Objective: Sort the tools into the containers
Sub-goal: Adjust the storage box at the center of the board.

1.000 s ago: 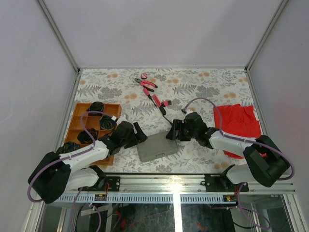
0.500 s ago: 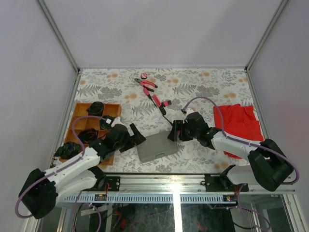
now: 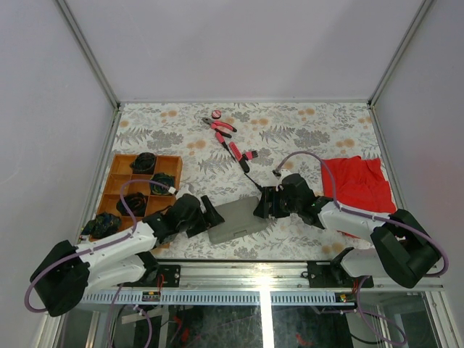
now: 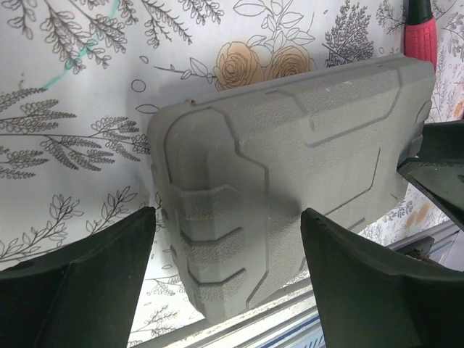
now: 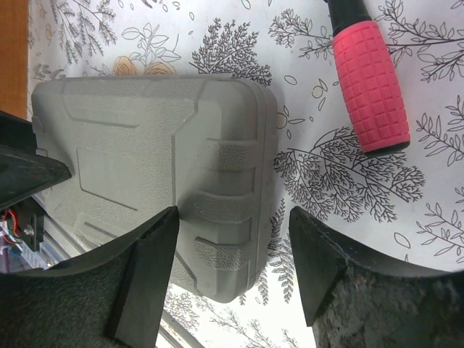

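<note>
The closed grey case (image 3: 235, 217) lies near the front edge, between both grippers. My left gripper (image 3: 211, 214) is open at its left end, fingers either side of the ribbed corner (image 4: 217, 239) without touching. My right gripper (image 3: 262, 204) is open at the right end, straddling the case's ribbed edge (image 5: 225, 217). The wooden tray (image 3: 114, 176) stands at the left. Pink-handled pliers (image 3: 220, 125), a pink disc (image 3: 217, 114) and a red-handled screwdriver (image 3: 236, 153) lie farther back. The screwdriver's handle (image 5: 370, 80) shows beside the case.
Dark objects (image 3: 146, 161) fill several compartments of the tray. A red cloth (image 3: 355, 185) lies at the right, behind the right arm. A small red-and-black piece (image 3: 250, 154) sits by the screwdriver. The table's metal front rail (image 3: 261, 268) runs just below the case.
The left gripper has moved toward the front edge, at the case's left end. The right gripper has shifted slightly nearer and lower at the case's right end. The case has stayed put.
</note>
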`<move>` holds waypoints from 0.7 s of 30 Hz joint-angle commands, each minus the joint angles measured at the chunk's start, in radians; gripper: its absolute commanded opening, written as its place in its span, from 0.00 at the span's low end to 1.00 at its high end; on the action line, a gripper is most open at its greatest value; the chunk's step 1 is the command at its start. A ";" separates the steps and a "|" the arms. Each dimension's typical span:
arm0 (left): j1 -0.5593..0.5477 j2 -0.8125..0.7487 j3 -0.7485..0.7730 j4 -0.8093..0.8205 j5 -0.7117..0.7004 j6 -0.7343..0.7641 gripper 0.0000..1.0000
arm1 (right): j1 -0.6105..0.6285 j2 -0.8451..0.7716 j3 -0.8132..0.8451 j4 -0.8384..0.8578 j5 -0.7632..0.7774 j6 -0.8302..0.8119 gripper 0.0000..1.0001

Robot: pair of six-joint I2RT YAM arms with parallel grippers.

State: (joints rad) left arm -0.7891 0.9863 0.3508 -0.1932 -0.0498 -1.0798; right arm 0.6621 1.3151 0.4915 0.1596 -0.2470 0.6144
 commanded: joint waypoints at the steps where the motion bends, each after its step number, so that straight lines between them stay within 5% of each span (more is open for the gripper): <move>1: 0.007 0.037 0.040 0.104 -0.017 0.060 0.78 | 0.002 -0.021 -0.004 0.057 0.011 0.071 0.67; 12: 0.142 0.265 0.191 0.138 0.072 0.246 0.76 | 0.002 0.015 0.031 0.130 0.088 0.147 0.65; 21: 0.160 0.194 0.219 0.019 -0.019 0.286 1.00 | 0.002 -0.024 0.066 0.063 0.112 0.043 0.74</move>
State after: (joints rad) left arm -0.6407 1.2354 0.5491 -0.1276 -0.0154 -0.8360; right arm 0.6621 1.3273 0.5163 0.2268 -0.1570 0.7147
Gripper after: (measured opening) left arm 0.968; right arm 0.725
